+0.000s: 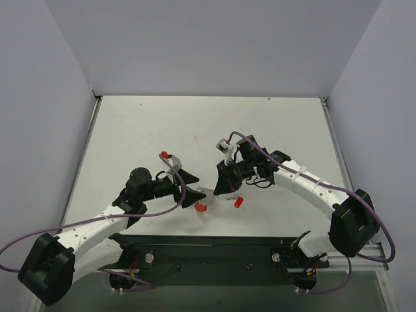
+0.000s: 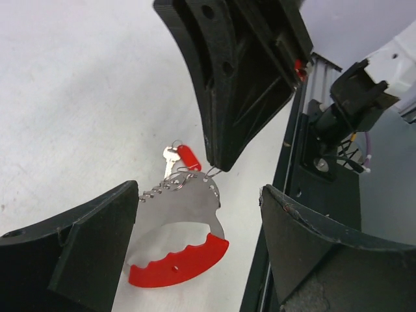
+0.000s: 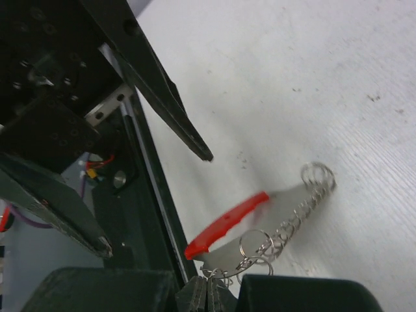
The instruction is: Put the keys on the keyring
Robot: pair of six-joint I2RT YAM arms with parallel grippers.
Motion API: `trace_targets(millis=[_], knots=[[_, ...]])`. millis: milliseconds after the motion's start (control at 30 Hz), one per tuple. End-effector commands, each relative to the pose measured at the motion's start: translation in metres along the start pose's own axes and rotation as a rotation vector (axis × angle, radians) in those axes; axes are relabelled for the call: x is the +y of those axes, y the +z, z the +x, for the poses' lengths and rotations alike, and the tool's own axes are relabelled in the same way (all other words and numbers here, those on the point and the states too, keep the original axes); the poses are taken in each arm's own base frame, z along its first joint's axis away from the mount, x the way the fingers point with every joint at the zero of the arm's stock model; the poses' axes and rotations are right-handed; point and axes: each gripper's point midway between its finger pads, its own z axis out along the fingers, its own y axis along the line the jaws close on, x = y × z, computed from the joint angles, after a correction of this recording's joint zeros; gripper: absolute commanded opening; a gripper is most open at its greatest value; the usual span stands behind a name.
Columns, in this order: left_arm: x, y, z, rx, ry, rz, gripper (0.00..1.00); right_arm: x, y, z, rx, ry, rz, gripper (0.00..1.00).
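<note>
Overhead view of a white table [image 1: 195, 123] with grey walls [image 1: 214, 45] on three sides. Left arm [image 1: 97, 227] and right arm [image 1: 305, 185], both white and black, reaching in from the near edge toward the middle.

Left pincer [image 1: 195, 188]: spread wide, one black finger [image 2: 97, 240] on each side of the keyring [image 2: 179, 266], with no visible contact.

Right pincer [image 2: 220, 166]: shut tight, tips pinching a small wire ring [image 2: 211, 171] at the grey edge of the keyring.

Keyring: a flat plate with a bright red grip, the rest grey metal with a toothed edge and a little coil spring [image 3: 312, 179] along one side. Located near the front of the table, between the two pincers, just ahead of the black base rail [image 1: 214, 250]. Tilted, with a shadow beneath; cannot tell whether any part rests on the table.

Just past the plate, close under the right pincer, a tiny silver key [image 2: 170, 156] with a separate red tag, beside more small wire rings. Cannot tell whether threaded on or only lying against them.
</note>
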Motion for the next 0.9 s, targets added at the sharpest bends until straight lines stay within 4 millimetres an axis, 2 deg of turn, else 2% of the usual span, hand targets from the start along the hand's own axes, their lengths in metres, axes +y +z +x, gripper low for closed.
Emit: trace_targets(millis=[0,133,267,467,700,733,833,867], knots=[[-0.036,0.001,-0.035,-0.086,0.094,0.145,0.85,0.055,-0.030,-0.039,-0.104,-0.110,-0.205,0.00],[-0.051,0.004,-0.039,-0.057,0.139,0.180,0.83,0.080,-0.048,-0.046,-0.134,-0.148,-0.284,0.00],[-0.064,0.007,-0.046,-0.066,0.163,0.214,0.79,0.096,-0.062,-0.049,-0.158,-0.176,-0.331,0.00],[-0.066,0.002,-0.056,-0.105,0.194,0.190,0.77,0.114,-0.073,-0.045,-0.161,-0.198,-0.393,0.00],[-0.079,-0.004,-0.066,-0.194,0.268,0.246,0.72,0.124,-0.080,-0.043,-0.165,-0.223,-0.426,0.00],[-0.080,-0.003,-0.066,-0.191,0.267,0.251,0.67,0.123,-0.079,-0.043,-0.164,-0.222,-0.426,0.00],[-0.084,0.000,-0.065,-0.174,0.265,0.278,0.64,0.124,-0.080,-0.043,-0.166,-0.226,-0.425,0.00],[-0.086,0.001,-0.064,-0.167,0.266,0.290,0.59,0.123,-0.080,-0.044,-0.167,-0.225,-0.423,0.00]])
